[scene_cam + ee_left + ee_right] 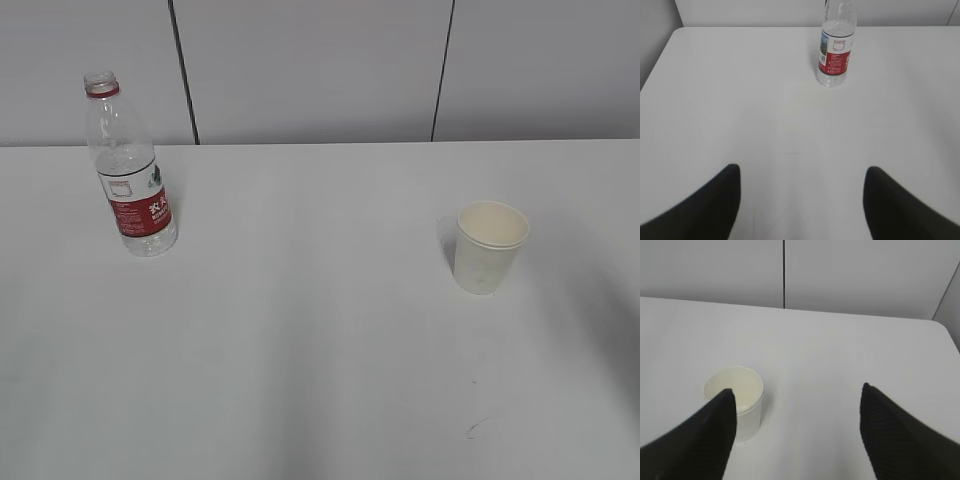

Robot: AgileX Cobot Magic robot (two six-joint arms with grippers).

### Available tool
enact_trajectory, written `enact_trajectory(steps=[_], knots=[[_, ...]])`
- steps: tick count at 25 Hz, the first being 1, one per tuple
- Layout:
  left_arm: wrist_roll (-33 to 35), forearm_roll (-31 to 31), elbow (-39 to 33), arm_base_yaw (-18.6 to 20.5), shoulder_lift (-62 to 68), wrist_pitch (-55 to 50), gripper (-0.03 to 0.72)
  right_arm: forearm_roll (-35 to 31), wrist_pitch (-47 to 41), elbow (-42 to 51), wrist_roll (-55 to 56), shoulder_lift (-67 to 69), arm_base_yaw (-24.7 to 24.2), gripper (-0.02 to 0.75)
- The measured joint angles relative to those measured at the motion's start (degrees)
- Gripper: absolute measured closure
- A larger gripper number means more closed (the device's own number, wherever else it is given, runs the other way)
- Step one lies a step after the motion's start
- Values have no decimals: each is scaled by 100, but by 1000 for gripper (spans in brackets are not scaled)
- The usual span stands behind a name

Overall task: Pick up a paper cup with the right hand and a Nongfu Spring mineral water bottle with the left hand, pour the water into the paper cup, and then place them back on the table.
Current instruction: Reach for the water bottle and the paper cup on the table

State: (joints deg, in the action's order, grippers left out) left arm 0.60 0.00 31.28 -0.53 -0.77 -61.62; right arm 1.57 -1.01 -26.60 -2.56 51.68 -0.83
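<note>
Right wrist view: right claw (795, 432) spread wide, paper cup (738, 401) beside its left finger, off-centre, so closing may tip it; left claw (800, 205) open, bottle (836, 50) well ahead.

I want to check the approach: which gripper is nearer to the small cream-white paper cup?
Right. The open right gripper is close to the small cream-white paper cup, which sits by its left finger. The left gripper faces the clear plastic bottle, with no cup in its view.

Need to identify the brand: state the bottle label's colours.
The label on the bottle is red and white with white characters, clearest in the exterior view.
</note>
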Motion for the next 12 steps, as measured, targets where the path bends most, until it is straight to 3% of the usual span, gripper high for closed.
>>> enact_trajectory(steps=[12], knots=[[0,0,0,0,0,0,225,40,3737,1842,179,1024,0,152]])
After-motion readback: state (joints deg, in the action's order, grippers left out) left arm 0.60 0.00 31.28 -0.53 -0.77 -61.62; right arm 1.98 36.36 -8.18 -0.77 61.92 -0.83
